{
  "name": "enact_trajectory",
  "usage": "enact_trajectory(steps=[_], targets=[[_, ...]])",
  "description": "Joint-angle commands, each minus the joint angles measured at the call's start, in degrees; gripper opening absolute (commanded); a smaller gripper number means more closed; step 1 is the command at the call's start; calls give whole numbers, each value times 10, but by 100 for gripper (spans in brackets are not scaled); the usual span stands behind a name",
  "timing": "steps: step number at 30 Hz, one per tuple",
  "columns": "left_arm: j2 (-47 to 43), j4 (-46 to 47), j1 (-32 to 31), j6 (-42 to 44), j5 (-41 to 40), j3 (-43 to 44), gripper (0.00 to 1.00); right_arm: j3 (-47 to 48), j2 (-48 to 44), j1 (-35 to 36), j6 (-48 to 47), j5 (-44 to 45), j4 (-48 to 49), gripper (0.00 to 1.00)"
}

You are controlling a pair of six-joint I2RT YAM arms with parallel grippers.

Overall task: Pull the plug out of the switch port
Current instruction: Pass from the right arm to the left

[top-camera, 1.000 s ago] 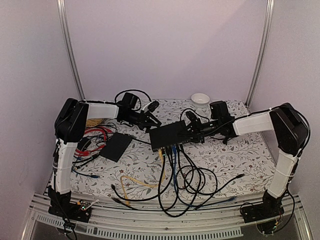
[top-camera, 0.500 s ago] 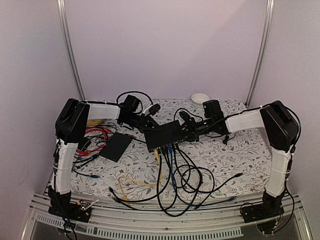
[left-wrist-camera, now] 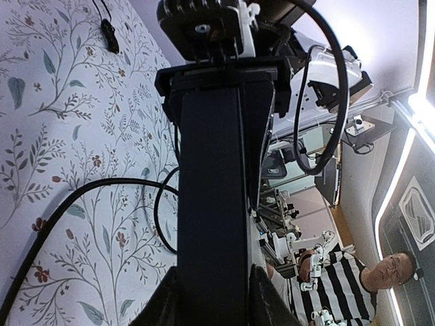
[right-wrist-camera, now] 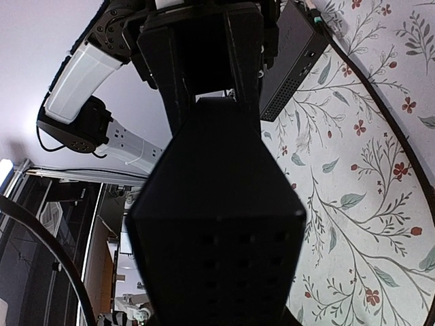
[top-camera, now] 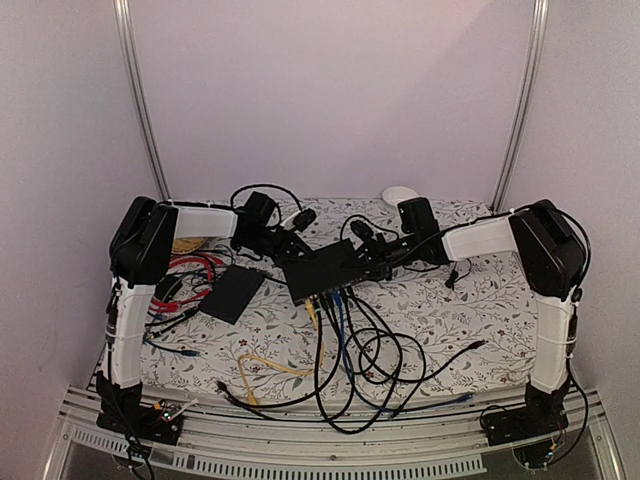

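The switch (top-camera: 322, 268), a flat black box, is held between both grippers above the flowered cloth. My left gripper (top-camera: 288, 247) is shut on its left end; in the left wrist view its fingers (left-wrist-camera: 170, 299) press both sides of the switch's edge (left-wrist-camera: 214, 204). My right gripper (top-camera: 373, 250) is shut on the right end and shows at the far end of that view (left-wrist-camera: 217, 41). The right wrist view is filled by the switch's vented casing (right-wrist-camera: 217, 224), which hides the right fingers. Yellow, blue and black plugs (top-camera: 330, 296) sit in the near edge's ports, with cables hanging down.
A thinner black slab (top-camera: 232, 292) lies left of the switch, also in the right wrist view (right-wrist-camera: 292, 61). Red cables (top-camera: 190, 270) sit at the far left, a white bowl (top-camera: 400, 195) at the back. Black cable loops (top-camera: 370, 350) and a yellow cable (top-camera: 270, 365) cover the front.
The left gripper's jaws have closed onto the switch's left end. The right arm and the switch have shifted a little to the left and back.
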Motion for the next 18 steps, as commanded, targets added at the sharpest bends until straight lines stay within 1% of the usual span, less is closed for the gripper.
enact_trajectory(steps=[1,3,5,6,7,8,10,12,14,15,16,18], targets=[[8,13,-16,39,57,8,0,35,13,-2,10,-31,19,3],[6,12,-18,41,59,8,0,39,15,-6,9,-32,20,3],[3,12,-17,42,50,8,0,39,12,-11,6,-31,20,8],[2,12,-17,41,46,8,0,39,10,-14,4,-29,20,14],[2,13,-17,40,43,9,0,37,7,-17,2,-27,20,23],[1,16,-17,34,41,8,0,34,4,-22,-1,-23,20,36],[-4,38,-19,18,38,2,0,26,-4,-32,-7,-14,19,46],[-13,93,-21,-29,34,-18,0,15,-11,-44,-11,-9,20,50],[-26,190,-20,-109,30,-53,0,4,-20,-55,-17,0,20,52],[-35,266,-20,-165,29,-76,0,-1,-25,-61,-20,4,20,52],[-43,363,-20,-245,27,-108,0,-6,-29,-66,-22,9,21,53],[-46,620,-17,-445,16,-167,0,-14,-38,-73,-24,19,21,53]])
